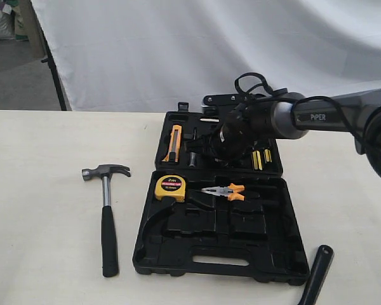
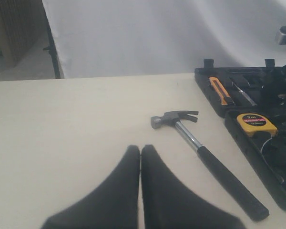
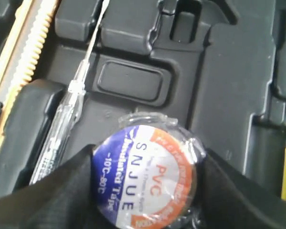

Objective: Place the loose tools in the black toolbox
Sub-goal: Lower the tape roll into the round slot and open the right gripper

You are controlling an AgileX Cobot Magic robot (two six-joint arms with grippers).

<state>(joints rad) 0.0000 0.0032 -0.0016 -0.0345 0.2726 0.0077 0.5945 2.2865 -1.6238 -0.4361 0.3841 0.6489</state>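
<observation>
The black toolbox (image 1: 178, 248) lies open, its two halves flat on the table. My right gripper (image 3: 148, 160) is shut on the small tape roll (image 3: 145, 179), which has a blue, white and orange PVC label, just above the far half's moulded recesses (image 3: 229, 71). In the exterior view the right gripper (image 1: 220, 143) hangs over that far half. The claw hammer (image 1: 106, 210) lies on the table left of the toolbox. My left gripper (image 2: 141, 149) is shut on nothing, high over the table short of the hammer (image 2: 200, 148). A black handle with a hole (image 1: 317, 273), probably the wrench, lies at the front right.
A yellow tape measure (image 1: 170, 186) and orange-handled pliers (image 1: 227, 191) sit in the near half. An orange utility knife (image 1: 174, 142) and a clear test screwdriver (image 3: 62, 124) lie in the far half. A white cloth hangs behind the table.
</observation>
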